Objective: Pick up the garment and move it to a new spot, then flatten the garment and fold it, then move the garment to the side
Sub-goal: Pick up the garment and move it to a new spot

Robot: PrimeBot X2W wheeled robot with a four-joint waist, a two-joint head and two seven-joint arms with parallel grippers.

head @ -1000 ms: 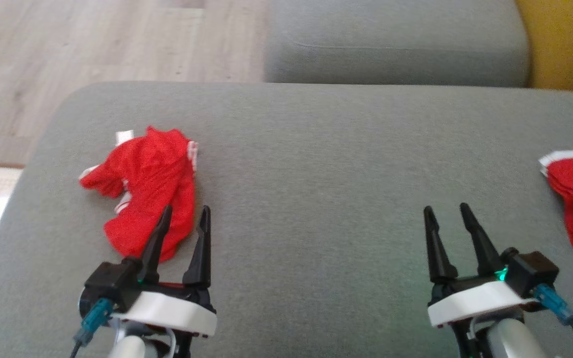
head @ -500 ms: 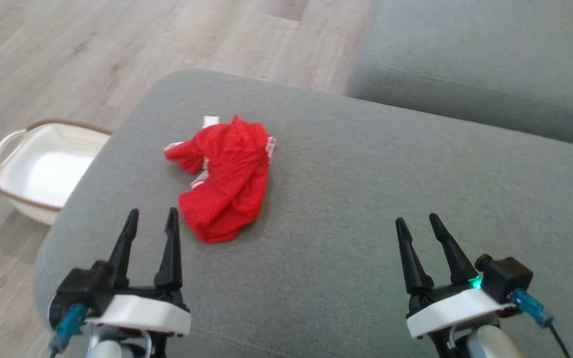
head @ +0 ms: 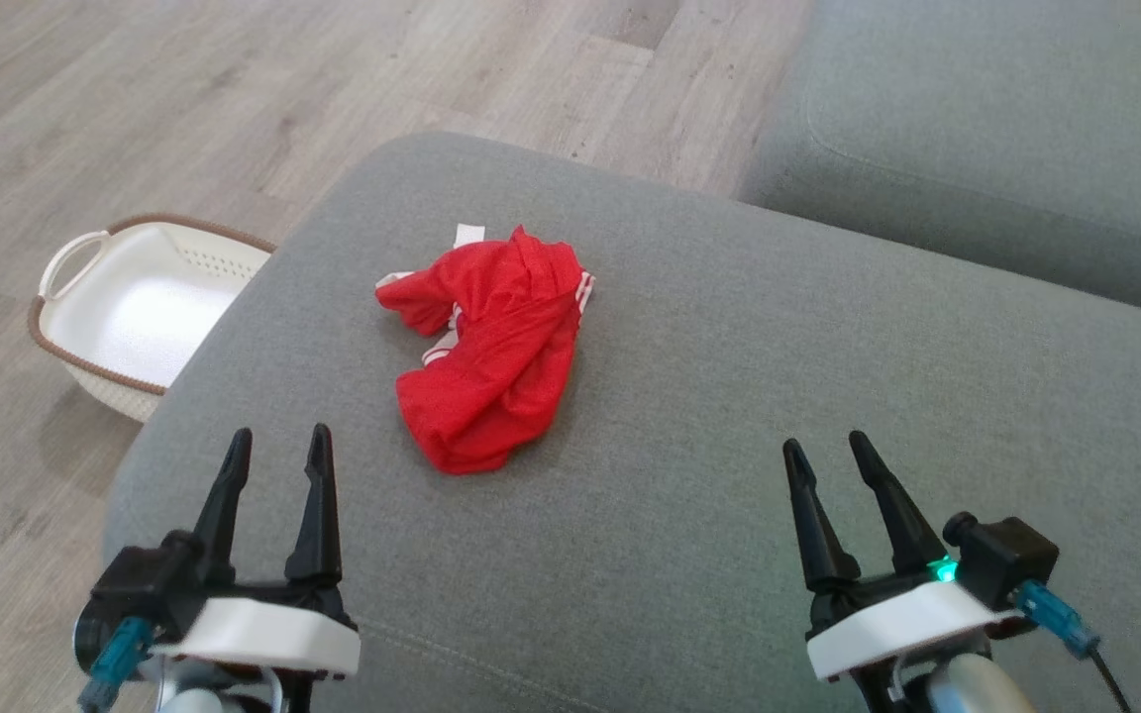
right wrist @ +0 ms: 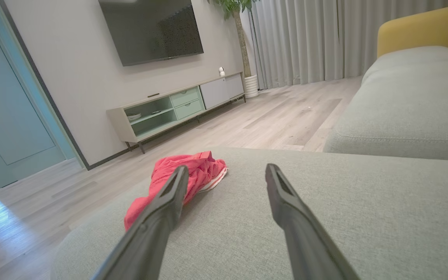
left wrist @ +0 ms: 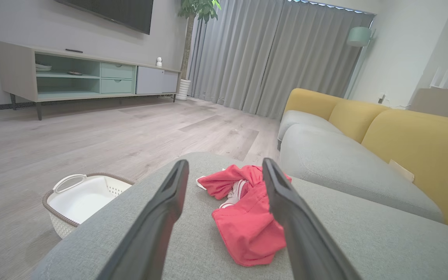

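Our view sits further left than before; left gripper (head: 280, 432) and right gripper (head: 824, 440) gape empty, and we judge the garment (head: 491, 366), at the left gripper's one o'clock, soft, light, best pinched on its near fold.

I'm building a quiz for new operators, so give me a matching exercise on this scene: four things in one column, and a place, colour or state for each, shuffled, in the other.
Column one:
1. garment
2. basket
3. backrest
4. left gripper

Column two:
A. on the floor
B. yellow
C. crumpled on the grey cushion
D. open, holding nothing

Pairs: 1-C, 2-A, 3-B, 4-D
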